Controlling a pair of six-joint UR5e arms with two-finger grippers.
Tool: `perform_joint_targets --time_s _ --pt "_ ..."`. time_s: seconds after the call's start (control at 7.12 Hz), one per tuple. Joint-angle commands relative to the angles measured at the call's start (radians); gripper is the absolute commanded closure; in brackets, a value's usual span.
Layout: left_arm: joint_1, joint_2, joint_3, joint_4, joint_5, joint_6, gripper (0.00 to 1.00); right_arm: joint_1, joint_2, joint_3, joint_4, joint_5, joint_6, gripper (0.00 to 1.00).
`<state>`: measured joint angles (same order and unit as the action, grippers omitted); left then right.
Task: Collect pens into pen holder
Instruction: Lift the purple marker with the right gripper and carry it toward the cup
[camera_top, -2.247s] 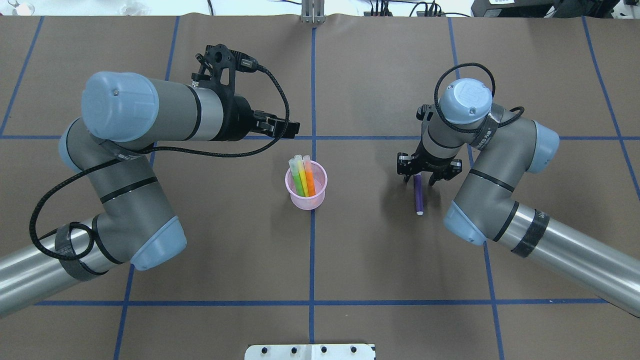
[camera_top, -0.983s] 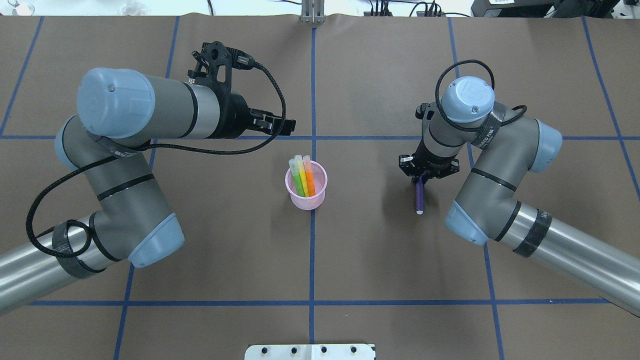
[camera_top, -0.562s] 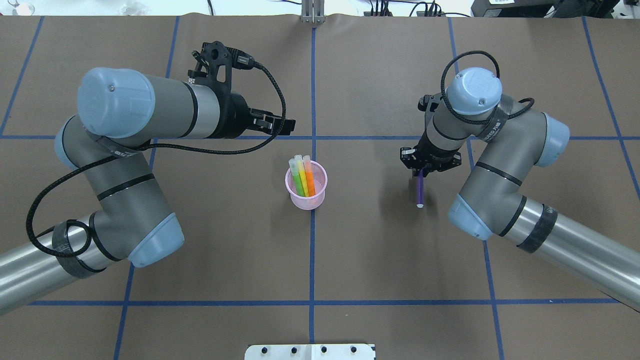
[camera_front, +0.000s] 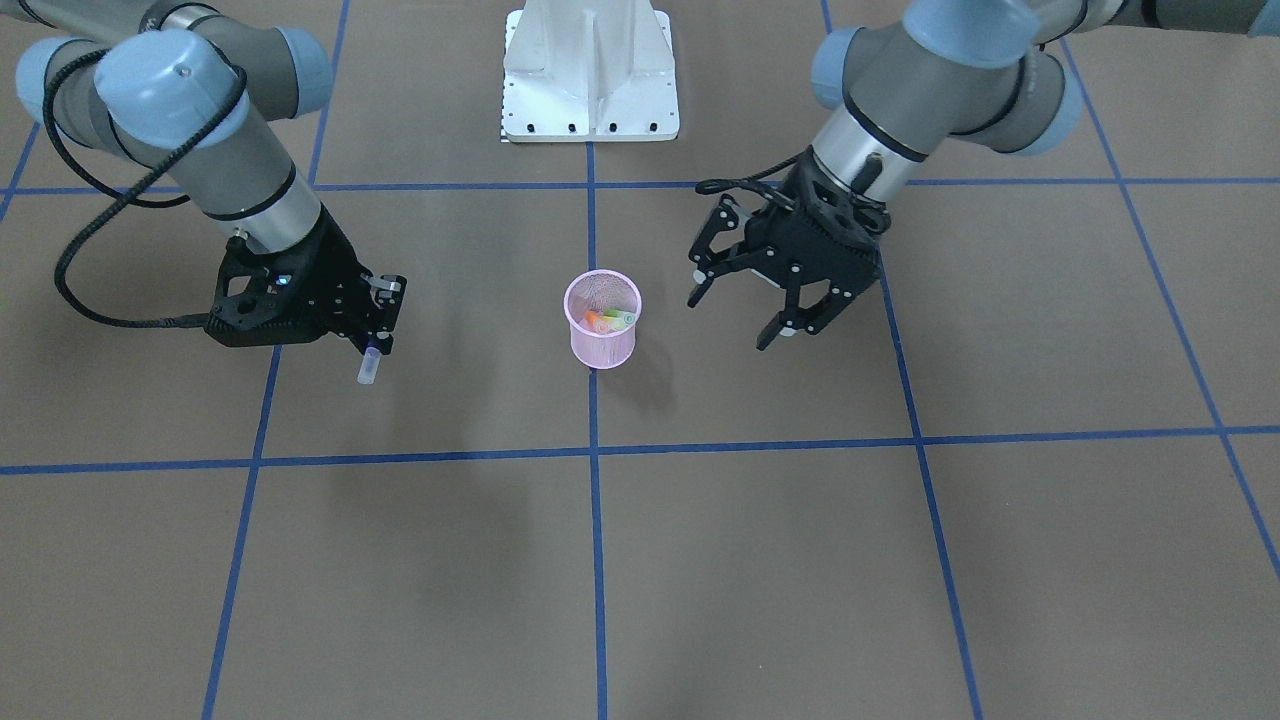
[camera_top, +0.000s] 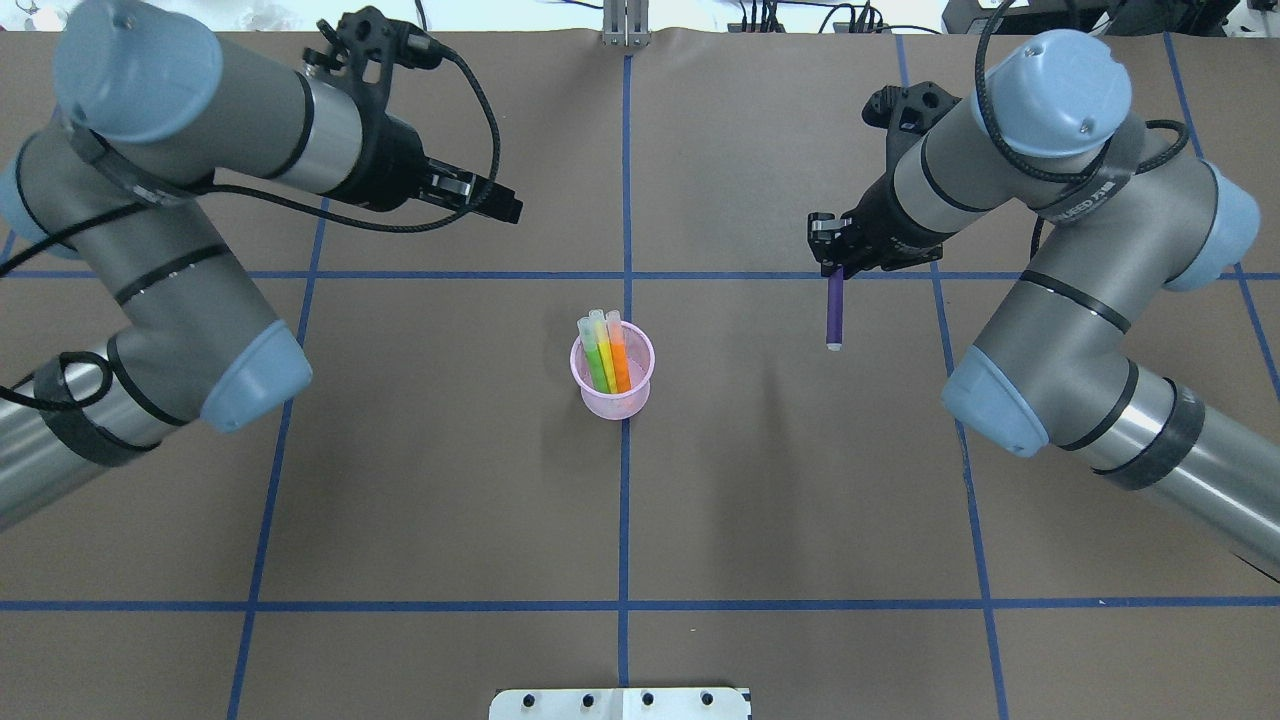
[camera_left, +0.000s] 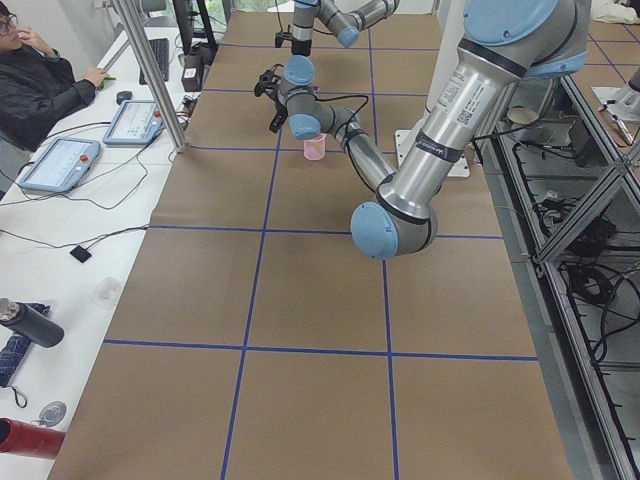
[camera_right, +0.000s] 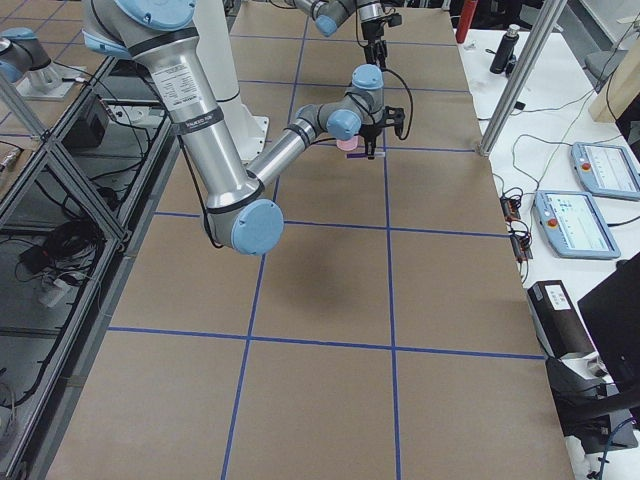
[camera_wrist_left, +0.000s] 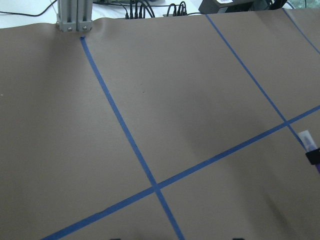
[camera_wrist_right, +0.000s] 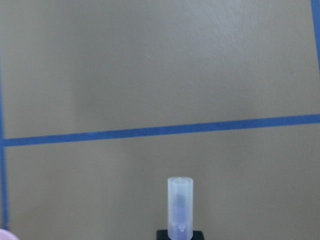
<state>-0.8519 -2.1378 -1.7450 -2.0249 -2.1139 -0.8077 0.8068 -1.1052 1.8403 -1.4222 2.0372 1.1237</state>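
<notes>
Three pens in the pen holder, one in the air on your right.

Your right gripper is clamped on the top end of the purple pen, so it is held nearly level off the tabletop, well apart from the holder. That level hold likely needs turning upright for a straight drop through the rim beside the three leaning inside. Your left gripper has its fingers spread and holds nothing, moving back on its own side, seemingly to leave the way to the holder free.
</notes>
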Motion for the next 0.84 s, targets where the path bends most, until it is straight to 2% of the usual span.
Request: perform_joint_targets --time_s 0.0,0.28,0.42,0.56,0.7 --pt "-0.132 -0.004 0.001 0.251 -0.186 0.038 0.0 0.008 0.007 0.069 0.087 -0.08 0.002 1.0" --pt "-0.162 0.068 -0.002 0.273 -0.186 0.047 0.0 0.0 0.007 0.073 0.254 -0.197 0.013 1.0" --pt "-0.189 0.125 -0.004 0.262 -0.181 0.092 0.0 -0.047 0.007 0.073 0.335 -0.286 0.002 1.0" --pt "-0.231 0.137 0.001 0.271 -0.182 0.166 0.0 -0.105 0.005 0.068 0.418 -0.38 -0.002 1.0" --pt "-0.257 0.166 0.01 0.273 -0.179 0.215 0.0 -0.173 0.002 0.056 0.505 -0.417 -0.037 1.0"
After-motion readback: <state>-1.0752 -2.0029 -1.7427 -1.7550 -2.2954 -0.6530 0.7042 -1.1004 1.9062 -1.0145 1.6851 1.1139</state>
